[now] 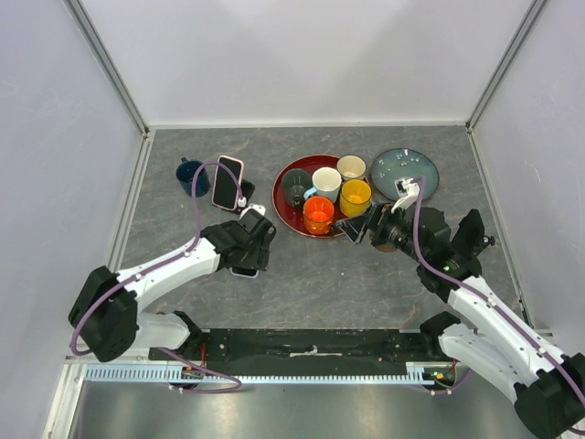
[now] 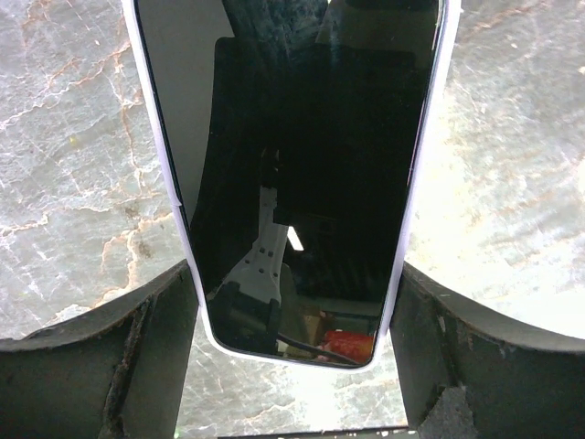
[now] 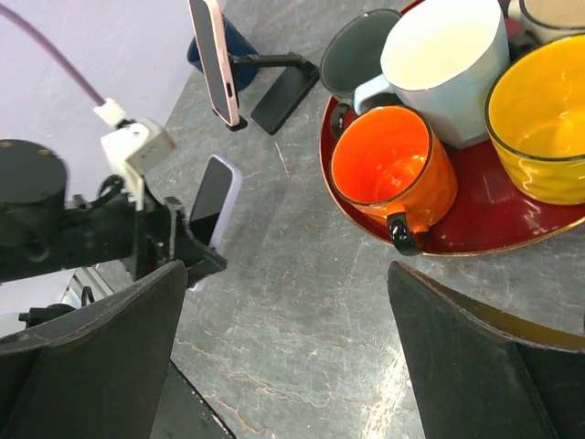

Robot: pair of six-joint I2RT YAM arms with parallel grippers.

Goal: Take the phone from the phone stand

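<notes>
Reaching low across the grey bench [image 1: 311,274], the left arm stretches out with the left gripper [image 1: 248,249] clamped wide on the long edges of a lavender-cased phone [image 2: 292,183], tilted just off the surface, likely for setting down. The right arm bends toward the red tray [image 1: 291,215], its right gripper [image 1: 356,227] spread and empty. A pink-cased phone [image 1: 227,181] leans on the phone stand [image 3: 283,96], far left.

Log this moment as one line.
left gripper: shut on lavender phone | right gripper: open, empty | pink phone: on stand
</notes>
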